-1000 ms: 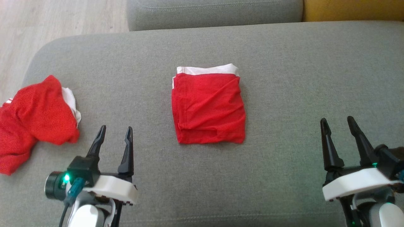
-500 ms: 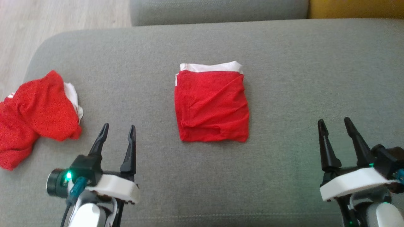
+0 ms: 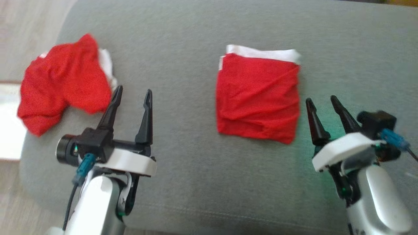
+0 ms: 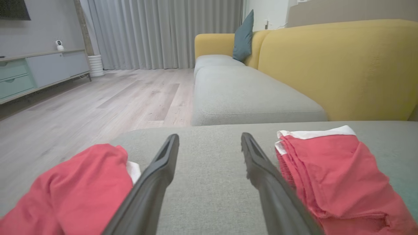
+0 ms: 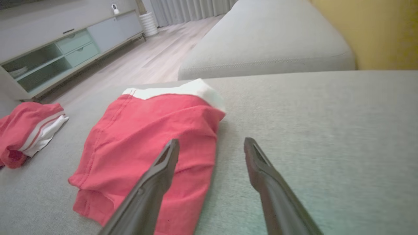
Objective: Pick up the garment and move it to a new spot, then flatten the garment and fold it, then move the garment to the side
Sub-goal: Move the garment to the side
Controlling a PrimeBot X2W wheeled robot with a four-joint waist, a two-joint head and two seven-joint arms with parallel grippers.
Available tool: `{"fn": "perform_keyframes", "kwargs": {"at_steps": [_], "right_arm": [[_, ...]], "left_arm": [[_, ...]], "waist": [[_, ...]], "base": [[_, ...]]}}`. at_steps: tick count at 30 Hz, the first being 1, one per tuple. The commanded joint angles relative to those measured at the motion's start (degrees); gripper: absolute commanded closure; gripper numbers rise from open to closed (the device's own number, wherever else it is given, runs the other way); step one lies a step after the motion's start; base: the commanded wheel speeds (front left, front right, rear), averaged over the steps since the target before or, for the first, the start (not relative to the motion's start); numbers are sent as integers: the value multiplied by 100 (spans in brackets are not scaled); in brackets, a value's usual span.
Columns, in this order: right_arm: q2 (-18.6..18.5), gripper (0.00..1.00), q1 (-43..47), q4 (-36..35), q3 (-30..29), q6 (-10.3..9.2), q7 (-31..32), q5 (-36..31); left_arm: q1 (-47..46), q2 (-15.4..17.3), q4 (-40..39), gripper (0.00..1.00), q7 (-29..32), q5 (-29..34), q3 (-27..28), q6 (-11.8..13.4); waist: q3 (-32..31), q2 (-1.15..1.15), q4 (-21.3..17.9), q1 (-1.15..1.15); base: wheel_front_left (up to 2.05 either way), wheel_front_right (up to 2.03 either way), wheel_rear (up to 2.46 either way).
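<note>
Head view, closest first: the robot's two claws hang low over the near part of a big grey cushion (image 3: 183, 49). The left gripper (image 3: 133, 91) has its two dark fingers spread wide, and there is nothing between them. The right gripper (image 3: 320, 99) is spread wide too and holds nothing. A little further back, between the two claws, the folded red garment (image 3: 258, 98) lies flat in the middle of the cushion. It is a neat square with a white band along its far edge. It sits closer to the right claw, whose fingers point past its right edge without touching it. The right wrist view shows a few soft wrinkles on top of it. Off to the left, a crumpled red garment (image 3: 65, 81) sits in a heap near the end of the cushion, with some white cloth poking out. The left claw's outer finger is just beside it, and I cannot tell if they touch. Further away, the left wrist view shows a second grey cushion (image 4: 245, 98) and a yellow sofa back (image 4: 326, 65) with a blue-green pillow (image 4: 243, 36) leaning on it. A pale wooden floor (image 4: 98, 104) runs out to a low cabinet (image 4: 39, 71), and grey curtains (image 4: 163, 32) hang at the very back
</note>
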Motion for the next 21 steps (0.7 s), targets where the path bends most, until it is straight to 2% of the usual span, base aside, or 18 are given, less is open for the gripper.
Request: {"fn": "perform_keyframes", "kwargs": {"at_steps": [1, 7, 14, 15, 16, 17, 21], "right_arm": [[-68, 0, -273, -9, 158, 22, -29, 28], [-116, 0, -1007, 1193, 163, 22, -5, 27], [-27, 0, -1505, 2276, 24, 22, 399, -78], [-10, 45, -1557, 2335, 32, 22, 458, -82], [3, 95, -1606, 2371, 44, 22, 504, -97], [12, 100, -1642, 2400, 59, 22, 567, -124], [37, 100, -1731, 2236, 186, 22, 603, -210]], "left_arm": [[-267, 40, -137, 0, -74, -2, 155, -29], [-450, -84, -113, 0, -112, -15, 85, -97], [-427, -152, -182, 0, -115, 21, 151, -128], [-425, -157, -183, 0, -115, 32, 160, -134], [-425, -162, -183, 0, -115, 42, 171, -139], [-425, -168, -182, 0, -115, 54, 179, -141], [-408, -179, -181, 0, -115, 109, 207, -154]], "waist": [[233, 0, 319, -1], [383, 0, 624, -1], [408, 0, 678, -1], [415, 0, 670, -1], [425, 0, 657, -1], [426, 0, 639, -1], [437, 0, 533, -1]], "base": [[0, 0, 0], [0, 0, 0], [0, 0, 0], [0, 0, 0], [0, 0, 0], [0, 0, 0], [0, 0, 0]]}}
